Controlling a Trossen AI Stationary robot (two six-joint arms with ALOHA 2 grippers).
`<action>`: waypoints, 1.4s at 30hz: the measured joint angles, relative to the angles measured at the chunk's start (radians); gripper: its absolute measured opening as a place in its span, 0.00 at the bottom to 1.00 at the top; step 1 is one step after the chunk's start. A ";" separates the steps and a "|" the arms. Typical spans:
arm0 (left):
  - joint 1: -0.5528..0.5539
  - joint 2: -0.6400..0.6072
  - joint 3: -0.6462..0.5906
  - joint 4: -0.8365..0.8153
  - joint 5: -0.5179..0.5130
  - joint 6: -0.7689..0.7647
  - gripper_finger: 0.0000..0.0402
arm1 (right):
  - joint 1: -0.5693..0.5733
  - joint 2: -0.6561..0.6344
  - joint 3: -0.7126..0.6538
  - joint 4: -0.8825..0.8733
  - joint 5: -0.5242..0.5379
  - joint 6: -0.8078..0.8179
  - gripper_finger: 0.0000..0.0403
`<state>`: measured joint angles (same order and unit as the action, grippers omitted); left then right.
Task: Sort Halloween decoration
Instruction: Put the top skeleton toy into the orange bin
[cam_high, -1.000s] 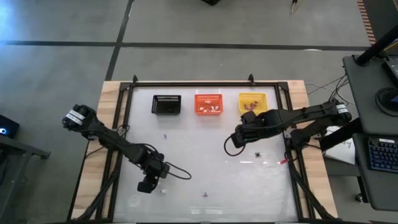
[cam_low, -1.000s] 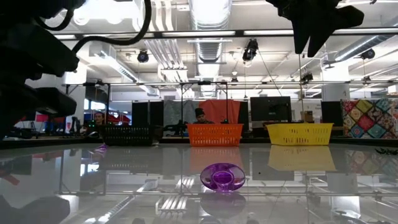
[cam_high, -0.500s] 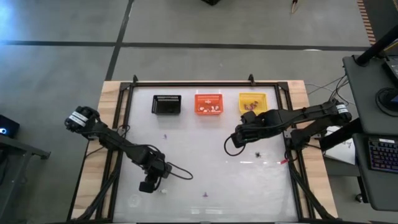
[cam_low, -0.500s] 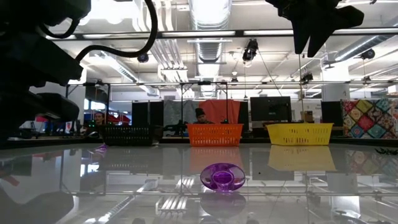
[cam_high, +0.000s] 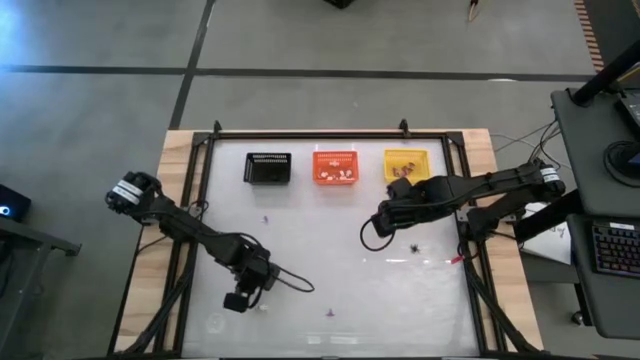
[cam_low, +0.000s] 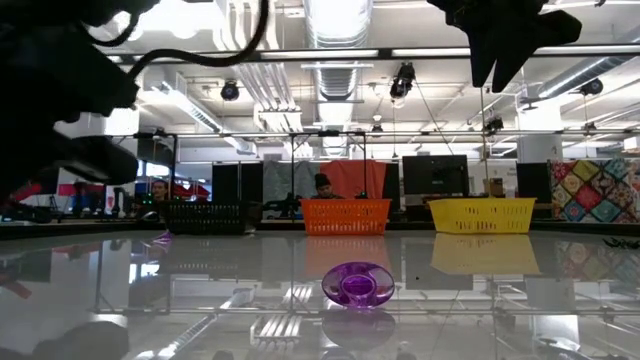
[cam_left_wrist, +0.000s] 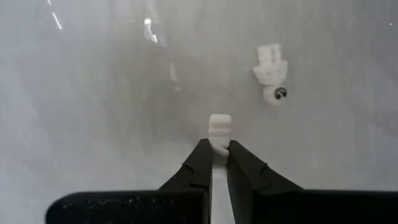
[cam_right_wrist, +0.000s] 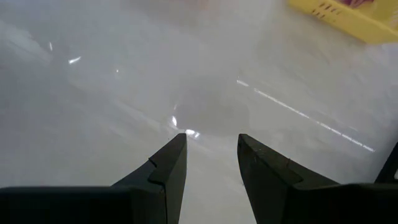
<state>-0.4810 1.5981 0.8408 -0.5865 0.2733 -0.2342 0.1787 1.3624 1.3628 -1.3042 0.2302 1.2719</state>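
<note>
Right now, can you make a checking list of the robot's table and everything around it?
Surface: pale glossy table, wooden edges.
Job's things: white trinket pinched in the left tool; second white trinket lying beside it; purple trinket near the front; black spidery trinket by the right arm.
Baskets: black basket, orange basket, yellow basket in a row at the back.
Clutter: nothing seen.
Tools: left shut on the white trinket; right tool open, empty, above the table.
Cables: black loop at the left arm.
Surroundings: grey floor, desk with keyboard.

Orange basket contents too small to identify, white piece's base hidden between claw tips
</note>
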 joint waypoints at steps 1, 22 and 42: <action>0.010 0.000 0.009 -0.012 0.000 0.013 0.01 | 0.000 0.000 0.000 0.000 0.011 0.000 0.33; 0.508 -0.007 0.181 -0.066 -0.002 0.420 0.00 | -0.002 0.001 -0.076 0.000 0.061 -0.008 0.33; 1.003 0.212 0.545 -0.081 0.114 0.647 0.00 | -0.044 0.001 -0.109 0.000 0.212 0.006 0.33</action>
<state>0.5222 1.8102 1.3855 -0.6679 0.3868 0.4130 0.1346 1.3632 1.2534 -1.3037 0.4425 1.2781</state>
